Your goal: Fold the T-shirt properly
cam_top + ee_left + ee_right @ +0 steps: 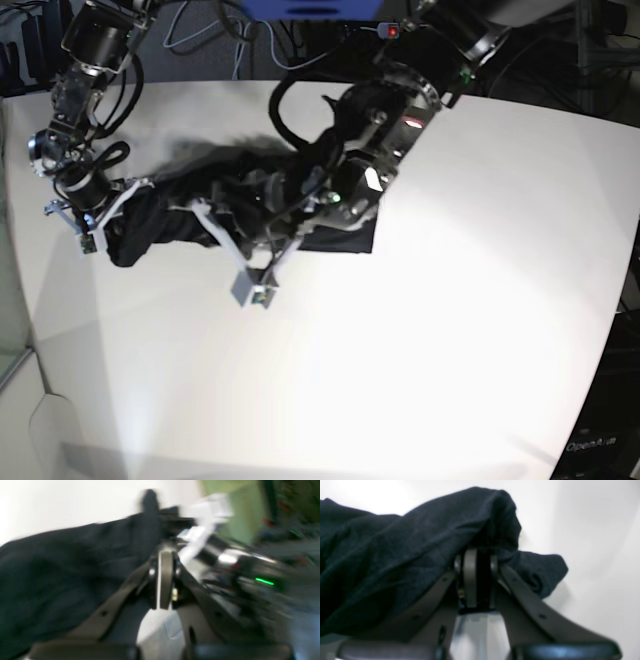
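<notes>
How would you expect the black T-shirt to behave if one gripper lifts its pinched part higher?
The T-shirt would probably sag and trail, since it already drapes limply over the right gripper. It looks thin and light for its size, bunched in soft folds on the table. Its matte look suggests it might not slip easily from a shut gripper.

The base view looks steeply down on the white table [420,330] from above, taking in both arms toward 12 o'clock. Each wrist view sits just behind its own closed fingers, very near, aimed along them. All three share the black T-shirt [180,215] [62,562] [395,555]
</notes>
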Motion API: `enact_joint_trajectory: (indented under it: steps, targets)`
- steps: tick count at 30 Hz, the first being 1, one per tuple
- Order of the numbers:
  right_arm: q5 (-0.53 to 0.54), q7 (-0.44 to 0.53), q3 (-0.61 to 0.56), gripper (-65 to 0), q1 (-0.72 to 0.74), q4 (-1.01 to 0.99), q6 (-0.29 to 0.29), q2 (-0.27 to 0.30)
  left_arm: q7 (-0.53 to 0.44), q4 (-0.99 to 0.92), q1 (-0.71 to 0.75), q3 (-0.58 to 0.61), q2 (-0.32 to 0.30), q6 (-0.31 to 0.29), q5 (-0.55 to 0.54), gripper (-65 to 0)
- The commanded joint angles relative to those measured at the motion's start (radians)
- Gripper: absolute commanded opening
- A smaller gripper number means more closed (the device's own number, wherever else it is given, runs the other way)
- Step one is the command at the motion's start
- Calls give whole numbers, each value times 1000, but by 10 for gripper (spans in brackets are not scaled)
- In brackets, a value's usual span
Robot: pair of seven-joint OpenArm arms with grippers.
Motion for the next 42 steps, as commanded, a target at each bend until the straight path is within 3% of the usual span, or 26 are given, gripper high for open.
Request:
enact_joint_trajectory:
  steps: [1, 7, 11, 17, 24, 27, 35, 42]
  targets:
    - [-15, -21, 1, -596, 7, 7, 2, 10, -13, 13, -17, -15, -20, -9, -13, -641]
    - [-15, -21, 3, -596, 7, 7, 2, 10, 45, 13, 34, -152, -117, -9, -18, -641]
    - [-15, -21, 1, -596, 13, 7, 2, 7, 114, 15, 60, -267, -120, -9, -13, -641]
    - [-15, -21, 1, -596, 13, 7, 2, 7, 202, 13, 55, -292, -118, -7, 34, -641]
    - [-15, -21, 1, -596, 13, 7, 2, 10, 254, -22, 60, -292, -52, -9, 291, -641]
    - [-15, -21, 1, -596, 13, 7, 2, 10, 268, -102, 52, -289, -20, -9, 340, -641]
    - [-15, -21, 1, -596, 13, 7, 2, 10, 265, -203, 31, -286, 11, -10, 354, -641]
    - [-15, -21, 1, -596, 13, 7, 2, 10, 265, -206, 29, -261, 77, -15, 354, -641]
